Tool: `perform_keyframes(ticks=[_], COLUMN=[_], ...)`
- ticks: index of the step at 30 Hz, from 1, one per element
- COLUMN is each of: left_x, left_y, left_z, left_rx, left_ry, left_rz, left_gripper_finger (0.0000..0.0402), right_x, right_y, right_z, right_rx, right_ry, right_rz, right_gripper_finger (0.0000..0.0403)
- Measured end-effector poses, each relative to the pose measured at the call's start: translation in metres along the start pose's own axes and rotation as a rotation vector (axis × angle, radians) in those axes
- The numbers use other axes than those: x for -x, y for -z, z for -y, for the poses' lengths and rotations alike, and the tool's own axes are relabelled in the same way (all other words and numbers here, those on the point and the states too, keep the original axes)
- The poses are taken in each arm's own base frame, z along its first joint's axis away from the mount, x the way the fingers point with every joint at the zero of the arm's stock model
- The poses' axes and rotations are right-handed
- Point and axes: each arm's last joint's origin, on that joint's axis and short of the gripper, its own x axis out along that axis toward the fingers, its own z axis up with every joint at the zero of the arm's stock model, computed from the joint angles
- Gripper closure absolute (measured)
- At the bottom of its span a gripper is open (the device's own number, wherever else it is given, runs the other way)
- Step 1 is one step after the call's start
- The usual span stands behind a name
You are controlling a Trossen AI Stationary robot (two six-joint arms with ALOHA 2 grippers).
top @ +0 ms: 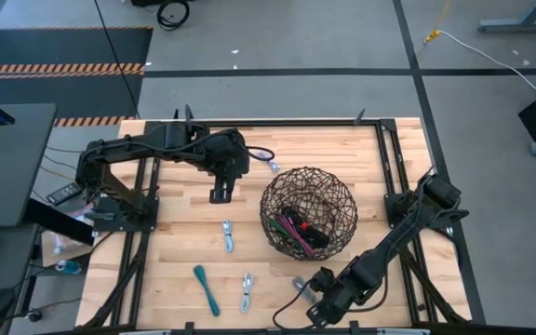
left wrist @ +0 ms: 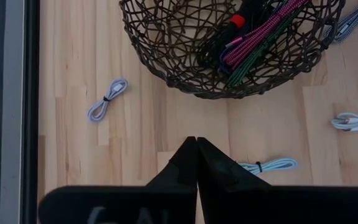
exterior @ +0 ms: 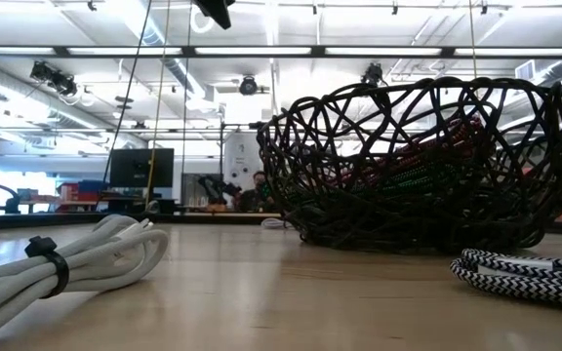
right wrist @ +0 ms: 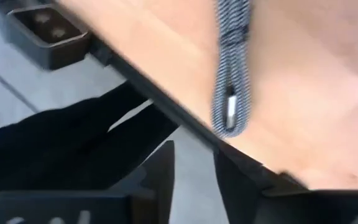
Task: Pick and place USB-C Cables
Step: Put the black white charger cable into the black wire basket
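My right gripper point(right wrist: 194, 165), jaws parted and empty, sits near the black-and-white cable point(right wrist: 232, 68), which lies lengthwise ahead; my left jaws are shut.

Cable bundles point(top: 302, 231) in mesh basket point(top: 278, 191)

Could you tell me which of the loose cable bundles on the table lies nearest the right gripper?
The grey-and-white braided cable bundle, beside the right gripper at the table's front edge; the teal bundle and pale bundles lie farther left.

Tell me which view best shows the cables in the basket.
Left wrist view: it looks down into the basket at the pink, green and black cables. The high view shows them small; the low view only through the mesh; the right wrist view, not at all.
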Motion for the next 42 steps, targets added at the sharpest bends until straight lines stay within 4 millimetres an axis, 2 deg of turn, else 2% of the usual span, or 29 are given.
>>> perform_keyframes(ticks=[5, 10, 14, 23, 27, 35, 42], left_x=[0.0, 0.0, 0.0, 0.0, 0.0, 0.0, 0.0], left_y=[0.0, 0.0, 0.0, -0.001, -0.001, -0.002, -0.002], left_z=[0.0, 0.0, 0.0, 0.0, 0.0, 0.0, 0.0], left_rx=[0.0, -0.009, -0.012, -0.03, -0.03, -0.031, -0.031], left_ry=[0.0, 0.0, -0.001, 0.0, 0.0, -0.002, -0.002], left_rz=[-0.001, 0.0, 0.005, 0.008, 0.011, 0.02, 0.022], left_gripper_finger=[0.04, 0.04, 0.04, 0.04, 0.04, 0.04, 0.04], right_x=[-0.009, -0.018, -0.03, -0.07, -0.071, -0.059, -0.057], right_y=[0.002, 0.01, 0.011, 0.008, 0.007, 0.002, -0.007], right_z=[0.003, 0.003, 0.007, 0.011, 0.011, 0.01, 0.015], right_rx=[-0.025, -0.048, -0.075, -0.067, -0.064, -0.067, -0.083], right_ry=[0.033, 0.023, 0.054, 0.07, 0.067, 0.077, 0.14], right_rz=[-0.023, -0.052, -0.046, -0.088, -0.084, -0.072, -0.032], right_gripper_finger=[0.0241, 0.0217, 0.0214, 0.0215, 0.0215, 0.0215, 0.0215])
